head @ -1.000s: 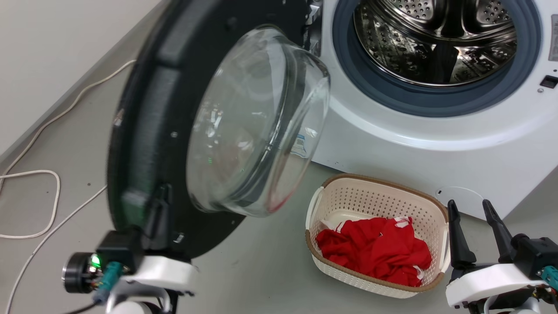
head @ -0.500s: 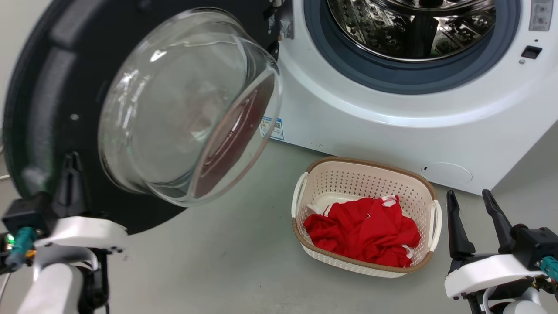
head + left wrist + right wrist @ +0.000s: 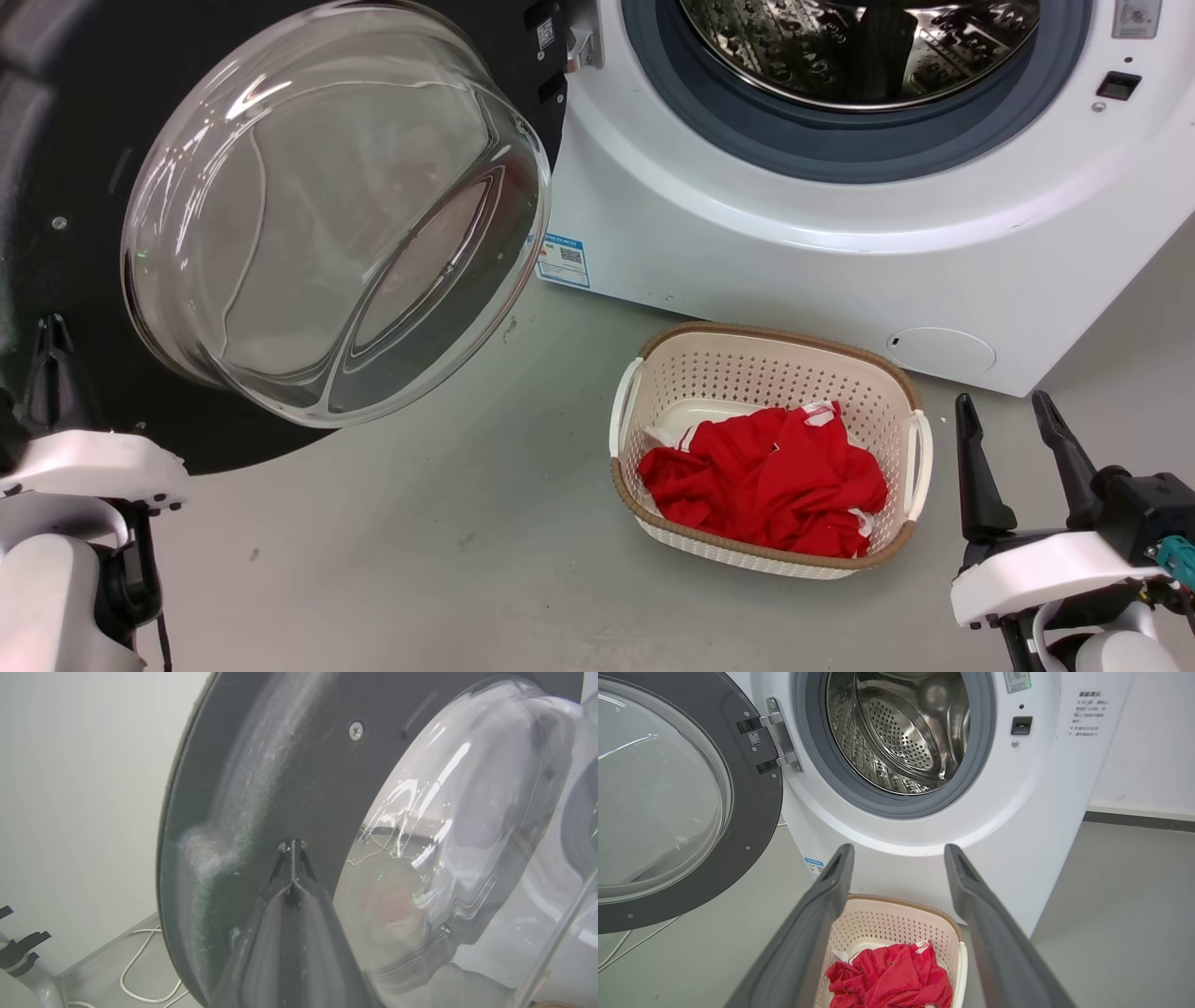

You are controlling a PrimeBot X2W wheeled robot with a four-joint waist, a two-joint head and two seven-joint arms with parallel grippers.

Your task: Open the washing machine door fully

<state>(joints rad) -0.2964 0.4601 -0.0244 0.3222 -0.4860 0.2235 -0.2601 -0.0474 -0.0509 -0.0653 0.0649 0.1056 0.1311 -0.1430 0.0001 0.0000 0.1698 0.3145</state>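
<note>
One left pincer (image 3: 293, 848) against door (image 3: 303, 779)

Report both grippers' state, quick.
Left gripper: shut, nothing between its fingers, tips at the washing machine door.
Right gripper: open, empty.

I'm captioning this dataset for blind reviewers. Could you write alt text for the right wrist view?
The washing machine door hangs wide open at the left of the white washing machine, baring its steel drum. In front, between the two dark fingers of the open right gripper, a cream basket holds red cloth.
</note>
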